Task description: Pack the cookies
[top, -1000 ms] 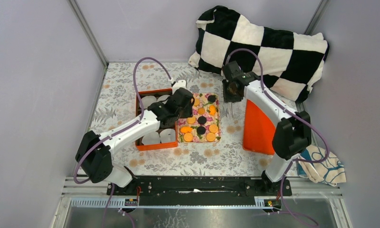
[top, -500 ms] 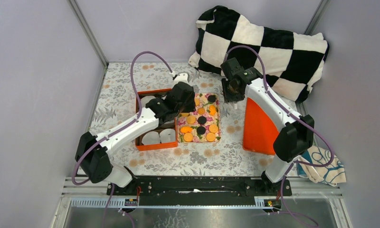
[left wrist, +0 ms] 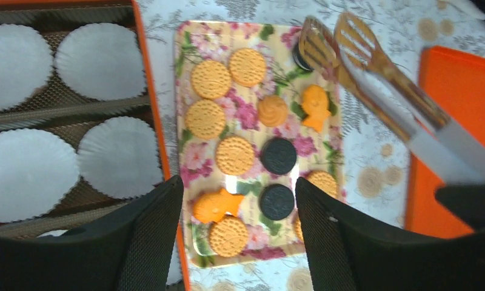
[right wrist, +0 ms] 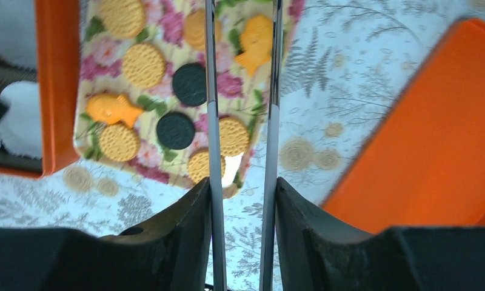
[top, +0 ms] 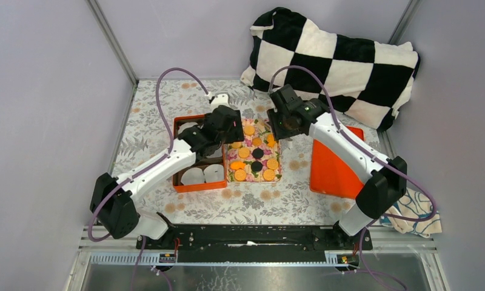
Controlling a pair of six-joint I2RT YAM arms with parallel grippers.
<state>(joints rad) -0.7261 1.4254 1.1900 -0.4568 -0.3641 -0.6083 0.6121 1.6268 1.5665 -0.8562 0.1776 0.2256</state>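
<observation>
- Jaws: left gripper (left wrist: 237, 182) spread wide, empty; right gripper (right wrist: 240, 200) clamped on tongs (left wrist: 373, 60)
- Cookies (left wrist: 234, 154) lie on the flowered tray (left wrist: 197, 167); visible paper cups (left wrist: 100, 60) empty
- Step: probably a first pick; tong tips must straddle one cookie

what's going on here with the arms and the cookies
The right gripper holds tongs, with their tips by a black cookie at the far end of the tray. The cookies in view all lie on the tray, and the paper cups in the orange box are empty. The left gripper hangs open above the tray, holding nothing.
</observation>
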